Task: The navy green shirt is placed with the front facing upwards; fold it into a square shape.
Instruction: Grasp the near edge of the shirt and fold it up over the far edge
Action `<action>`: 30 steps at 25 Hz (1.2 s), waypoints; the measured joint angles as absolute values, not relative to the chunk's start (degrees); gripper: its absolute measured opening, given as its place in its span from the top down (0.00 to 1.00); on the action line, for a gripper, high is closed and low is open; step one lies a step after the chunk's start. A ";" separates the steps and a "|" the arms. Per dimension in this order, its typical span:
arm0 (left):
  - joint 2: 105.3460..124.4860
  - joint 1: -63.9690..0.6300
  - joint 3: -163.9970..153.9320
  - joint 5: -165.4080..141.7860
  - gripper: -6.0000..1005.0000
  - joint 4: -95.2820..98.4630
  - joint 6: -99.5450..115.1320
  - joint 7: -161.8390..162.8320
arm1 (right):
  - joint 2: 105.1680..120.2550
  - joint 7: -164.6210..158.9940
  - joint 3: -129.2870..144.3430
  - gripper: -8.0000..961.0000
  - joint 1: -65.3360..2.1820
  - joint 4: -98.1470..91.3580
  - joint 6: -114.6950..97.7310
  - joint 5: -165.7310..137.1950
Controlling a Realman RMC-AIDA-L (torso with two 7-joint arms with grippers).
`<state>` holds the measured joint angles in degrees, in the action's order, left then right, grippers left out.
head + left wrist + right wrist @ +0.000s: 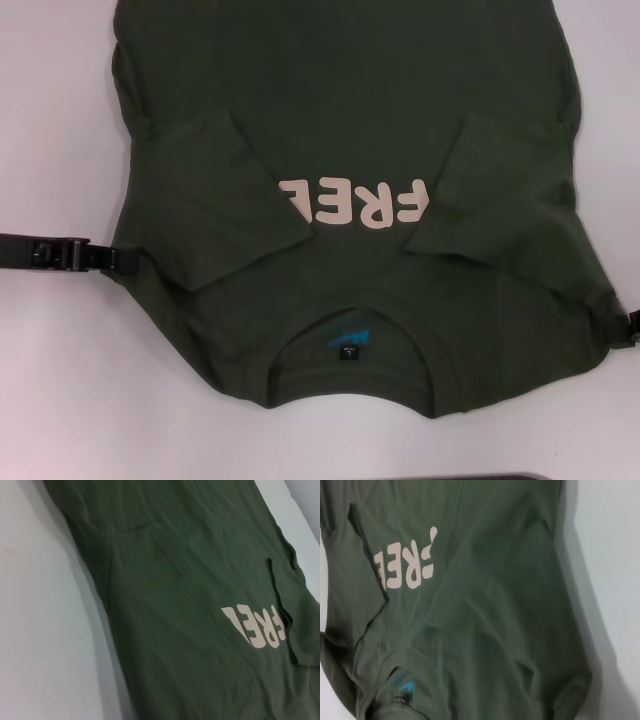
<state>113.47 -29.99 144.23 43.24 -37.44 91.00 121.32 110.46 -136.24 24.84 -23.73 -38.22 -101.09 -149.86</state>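
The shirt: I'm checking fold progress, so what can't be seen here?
- navy green shirt: hem cut off by the head view's top edge.
- Lettering: partly hidden under the folded sleeves.
- left pincer, right pincer: fingertips hidden by cloth at the shirt's edges.

Left arm: you have it reaching in low from the left edge of the head view, slanting down.
Left tool: its tip sits at the left side of the navy green shirt; the fingers cannot be made out.
Right tool: only a sliver shows at the right edge, against the shirt's right side.
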 joint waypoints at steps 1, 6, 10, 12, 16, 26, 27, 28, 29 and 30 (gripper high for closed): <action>113.47 -30.02 144.23 43.24 0.96 -37.44 90.97 121.31 | 110.46 -136.17 24.86 0.91 -23.61 -38.17 -101.09 -149.86; 113.47 -30.06 144.23 43.24 0.96 -37.44 90.45 121.29 | 110.48 -135.38 24.32 0.95 -22.82 -38.38 -101.03 -149.68; 113.47 -30.06 144.37 43.49 0.96 -37.44 90.35 121.29 | 110.48 -133.54 22.79 0.95 -21.97 -38.63 -101.52 -149.29; 113.47 -30.06 144.39 43.83 0.96 -37.44 90.35 121.33 | 110.48 -131.96 21.56 0.96 -21.52 -38.65 -101.93 -149.23; 113.22 -30.07 144.40 44.09 0.96 -37.44 91.17 121.85 | 110.48 -129.46 18.62 0.96 -20.60 -38.72 -102.87 -149.18; 112.33 -29.35 144.41 43.61 0.96 -37.99 96.63 122.71 | 110.48 -124.80 13.16 0.96 -18.48 -39.63 -104.53 -149.06; 112.26 -29.09 144.41 43.52 0.96 -37.99 97.14 122.74 | 110.48 -124.32 12.72 0.96 -18.31 -39.63 -104.56 -149.06; 112.23 -28.93 144.40 43.48 0.96 -37.99 97.40 122.78 | 110.48 -123.78 12.35 0.96 -18.22 -39.60 -104.61 -149.06; 112.18 -28.61 144.41 43.46 0.96 -37.96 97.72 122.83 | 110.48 -123.33 12.07 0.96 -18.10 -39.50 -104.65 -149.06; 112.12 -28.35 144.41 43.45 0.96 -37.93 98.06 122.90 | 110.48 -122.87 11.82 0.96 -17.96 -39.37 -104.69 -149.06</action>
<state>112.12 -28.35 144.41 43.45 -37.93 98.06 122.90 110.48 -122.87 11.82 -17.96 -39.37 -104.69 -149.05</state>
